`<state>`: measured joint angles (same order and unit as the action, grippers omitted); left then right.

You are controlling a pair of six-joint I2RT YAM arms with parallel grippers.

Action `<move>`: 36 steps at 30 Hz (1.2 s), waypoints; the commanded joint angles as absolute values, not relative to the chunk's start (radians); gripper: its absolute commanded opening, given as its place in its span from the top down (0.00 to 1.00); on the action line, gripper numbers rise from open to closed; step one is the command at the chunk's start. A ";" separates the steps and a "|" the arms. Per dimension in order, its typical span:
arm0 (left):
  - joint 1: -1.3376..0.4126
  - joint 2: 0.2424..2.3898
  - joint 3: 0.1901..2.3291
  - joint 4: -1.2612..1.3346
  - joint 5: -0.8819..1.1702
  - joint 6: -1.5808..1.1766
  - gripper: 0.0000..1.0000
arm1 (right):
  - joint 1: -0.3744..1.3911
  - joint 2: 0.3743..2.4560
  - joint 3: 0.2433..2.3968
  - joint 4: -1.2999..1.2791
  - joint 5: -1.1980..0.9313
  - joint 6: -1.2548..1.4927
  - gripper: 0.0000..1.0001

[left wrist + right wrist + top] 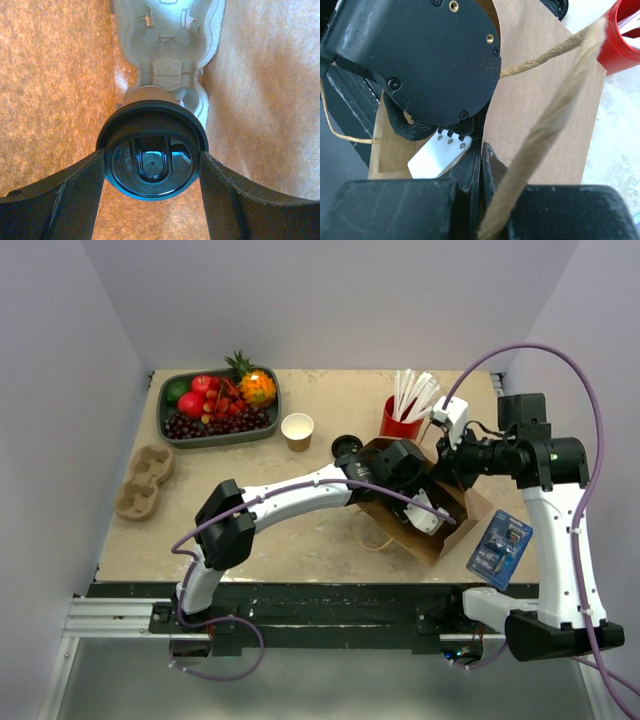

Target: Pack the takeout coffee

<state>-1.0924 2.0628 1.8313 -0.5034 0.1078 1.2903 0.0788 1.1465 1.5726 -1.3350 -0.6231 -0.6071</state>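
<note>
My left gripper (152,157) stood partly open, its fingers (70,195) clamped on the black lid of the takeout coffee (151,125). The cup sat inside the paper bag (465,508) at four o'clock on the table (300,530), with a pulp carrier (167,45) at nine o'clock. My right gripper (482,162) was pinched shut on the bag's rim.

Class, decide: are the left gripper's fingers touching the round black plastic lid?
Touching. The left wrist view shows both fingers pressed against the round black plastic lid, no gap.
</note>
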 commanded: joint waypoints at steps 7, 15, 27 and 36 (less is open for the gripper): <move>-1.068 2.042 1.805 -0.472 0.074 1.258 1.00 | 0.087 1.144 1.621 -1.454 -0.707 -0.635 1.00; -1.055 2.068 1.887 -0.617 0.061 1.249 1.00 | 0.087 1.158 1.611 -1.456 -0.692 -0.652 1.00; -1.039 2.072 1.875 -0.675 0.103 1.246 1.00 | 0.087 1.164 1.615 -1.454 -0.700 -0.650 1.00; -1.035 2.085 1.884 -0.664 0.121 1.246 1.00 | 0.087 1.170 1.615 -1.450 -0.724 -0.647 1.00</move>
